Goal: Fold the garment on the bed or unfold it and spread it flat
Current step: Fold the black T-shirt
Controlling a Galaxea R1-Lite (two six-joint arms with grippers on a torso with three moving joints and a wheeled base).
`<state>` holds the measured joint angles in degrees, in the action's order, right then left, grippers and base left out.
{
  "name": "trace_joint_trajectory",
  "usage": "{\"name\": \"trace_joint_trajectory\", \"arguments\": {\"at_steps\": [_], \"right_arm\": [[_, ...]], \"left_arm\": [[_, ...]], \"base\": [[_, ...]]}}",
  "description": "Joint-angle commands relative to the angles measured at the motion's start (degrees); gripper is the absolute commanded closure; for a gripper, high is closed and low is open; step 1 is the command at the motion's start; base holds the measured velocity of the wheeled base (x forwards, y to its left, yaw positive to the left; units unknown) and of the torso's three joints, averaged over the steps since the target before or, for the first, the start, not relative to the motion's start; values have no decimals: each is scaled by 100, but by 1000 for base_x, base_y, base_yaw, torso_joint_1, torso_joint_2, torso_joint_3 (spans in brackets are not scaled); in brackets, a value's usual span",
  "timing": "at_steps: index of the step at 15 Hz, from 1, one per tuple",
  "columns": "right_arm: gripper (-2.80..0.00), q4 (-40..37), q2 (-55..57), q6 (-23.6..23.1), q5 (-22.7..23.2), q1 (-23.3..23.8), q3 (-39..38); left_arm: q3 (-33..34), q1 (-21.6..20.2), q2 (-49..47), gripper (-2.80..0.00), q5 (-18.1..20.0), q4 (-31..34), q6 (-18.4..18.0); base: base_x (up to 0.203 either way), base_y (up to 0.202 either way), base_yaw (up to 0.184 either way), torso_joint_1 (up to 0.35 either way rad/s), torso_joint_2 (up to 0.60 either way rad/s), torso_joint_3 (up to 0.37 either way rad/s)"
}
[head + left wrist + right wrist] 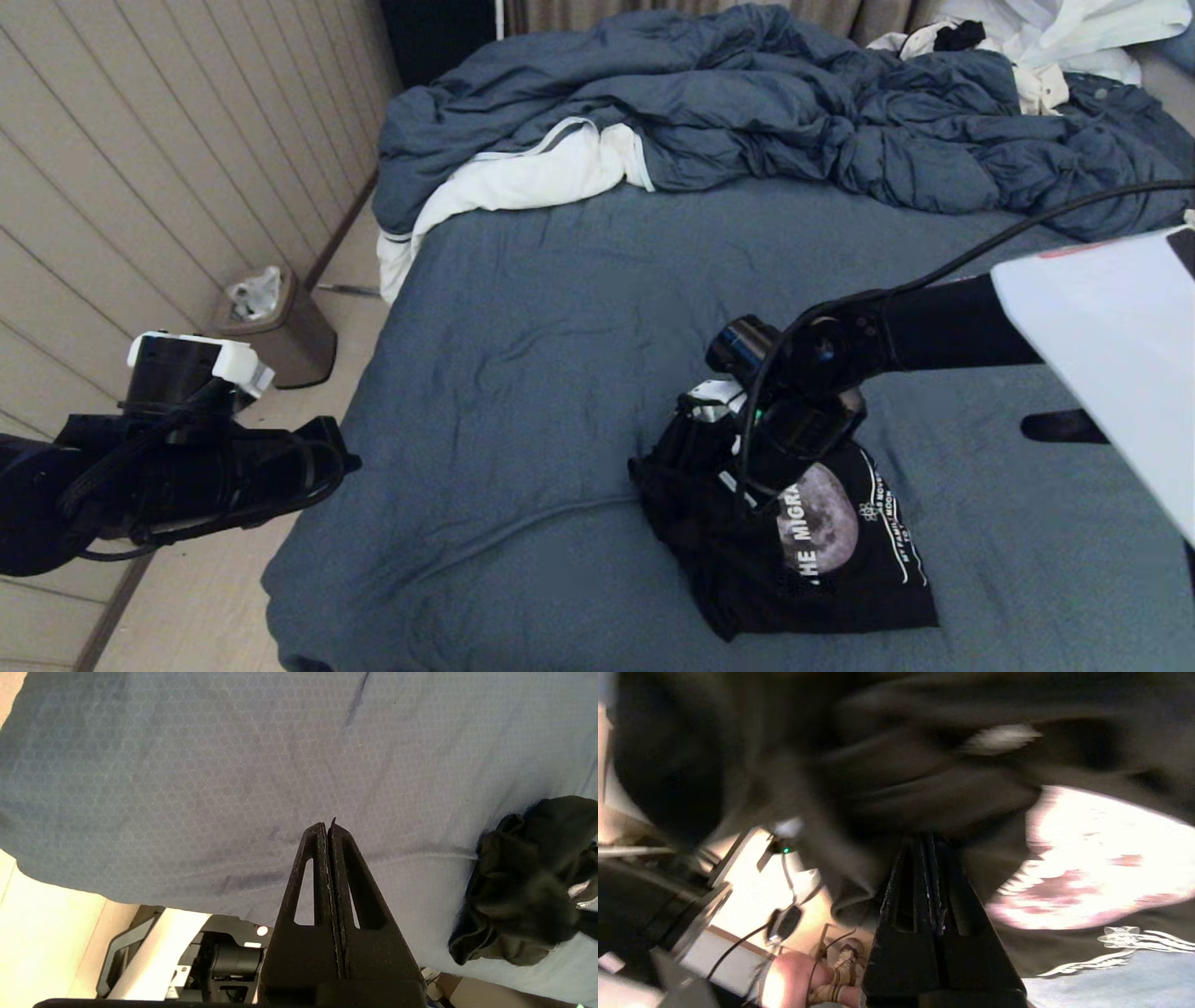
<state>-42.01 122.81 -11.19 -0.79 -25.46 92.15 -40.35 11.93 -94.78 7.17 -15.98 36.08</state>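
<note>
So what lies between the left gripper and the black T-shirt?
Only bare slate-blue sheet between the left gripper and the T-shirt, seen in the left wrist view.

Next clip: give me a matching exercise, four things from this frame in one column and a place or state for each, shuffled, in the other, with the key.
Things:
1. T-shirt
2. left gripper
3. duvet
4. bin

Places or states:
A. on the floor by the wall, left of the bed
B. rumpled at the far end of the bed
C. shut and empty, held off the bed's left edge
D. bunched at the near edge, moon print up, with the right gripper shut in its cloth

Pairs: 1-D, 2-C, 3-B, 4-A
</note>
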Motion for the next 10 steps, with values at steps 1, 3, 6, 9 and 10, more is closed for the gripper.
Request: {"name": "trace_joint_trajectory", "arguments": {"at_steps": [1, 3, 6, 9, 10], "right_arm": [[0, -34, -272, 34, 4, -404, -153], [0, -37, -523, 40, 22, -702, -387], [0, -35, -746, 38, 28, -1278, -651], [0, -4, -870, 45, 5, -1400, -611], [0, 9, -911, 47, -16, -1312, -565]], "left_arm": [[-5, 2, 4, 0, 4, -10, 22], [-1, 2, 4, 0, 4, -10, 22], [1, 2, 4, 0, 4, -10, 22], [-2, -1, 1, 0, 4, -10, 22], [-2, 2, -5, 0, 4, -10, 22]], "base": [[0, 0, 0, 0, 0, 0], [0, 0, 0, 0, 0, 0], [0, 0, 0, 0, 0, 0], [0, 0, 0, 0, 0, 0], [0, 0, 0, 0, 0, 0]]}}
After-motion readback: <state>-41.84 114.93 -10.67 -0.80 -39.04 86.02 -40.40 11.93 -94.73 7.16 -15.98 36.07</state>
